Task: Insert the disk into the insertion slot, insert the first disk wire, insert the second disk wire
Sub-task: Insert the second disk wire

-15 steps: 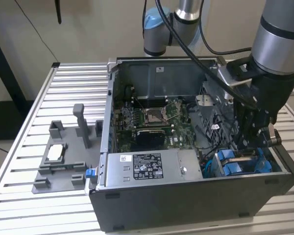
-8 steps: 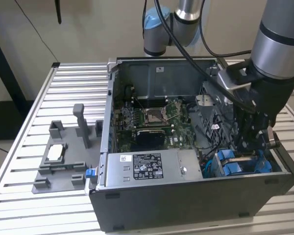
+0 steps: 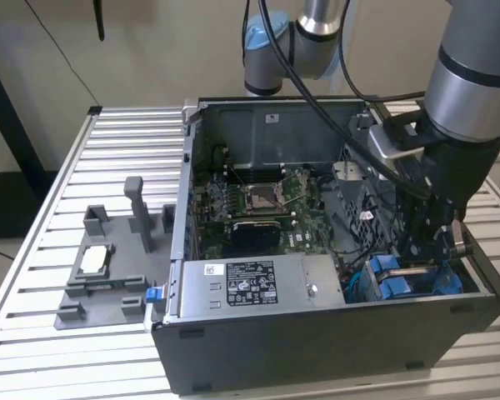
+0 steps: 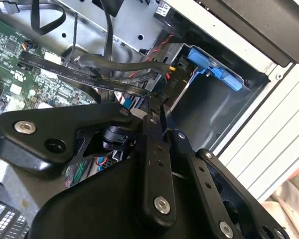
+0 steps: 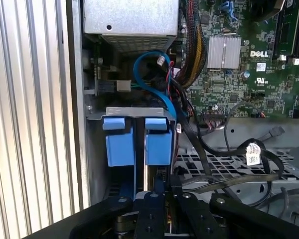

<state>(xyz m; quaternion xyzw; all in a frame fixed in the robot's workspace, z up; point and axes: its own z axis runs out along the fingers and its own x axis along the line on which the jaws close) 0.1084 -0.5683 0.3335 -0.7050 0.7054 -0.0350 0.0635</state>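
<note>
The gripper (image 5: 162, 199) sits with its black fingers (image 5: 150, 211) close together just before two blue plastic tabs (image 5: 137, 142) of the drive cage (image 5: 134, 112). Beyond them curves a blue cable (image 5: 149, 87), beside the motherboard (image 5: 249, 69).

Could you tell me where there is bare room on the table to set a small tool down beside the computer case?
The slatted table is bare beyond the grey fixture, toward the exterior view's left. Inside the case it is crowded: cables, blue tabs, and the gripper.

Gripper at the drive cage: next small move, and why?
Probably opening the fingers to let go beside the blue carrier tabs. The gripper sits right at them in the insertion slot, and black wires lie close beside, so sideways motion risks snagging.
</note>
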